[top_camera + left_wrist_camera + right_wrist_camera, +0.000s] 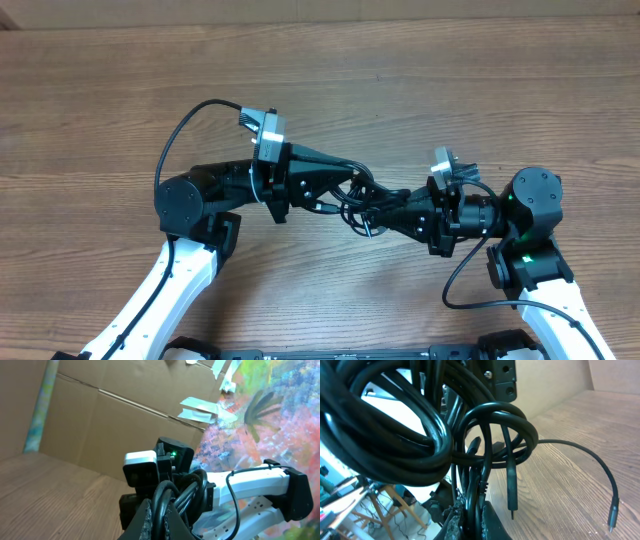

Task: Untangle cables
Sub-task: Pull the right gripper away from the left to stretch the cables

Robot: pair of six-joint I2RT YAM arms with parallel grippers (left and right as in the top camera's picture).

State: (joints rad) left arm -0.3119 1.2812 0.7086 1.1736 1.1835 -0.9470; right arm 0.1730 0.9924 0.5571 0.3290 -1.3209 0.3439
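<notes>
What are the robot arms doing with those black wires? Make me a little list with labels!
place: two robot arms meeting over a wooden table
cables: black, bunched in a looped clump between the two arms
left gripper: shut on loops of the cables
right gripper: shut on strands of the cables
plug ends: two hang free from the clump in the right wrist view
untangled: no, the loops are wound through one another
</notes>
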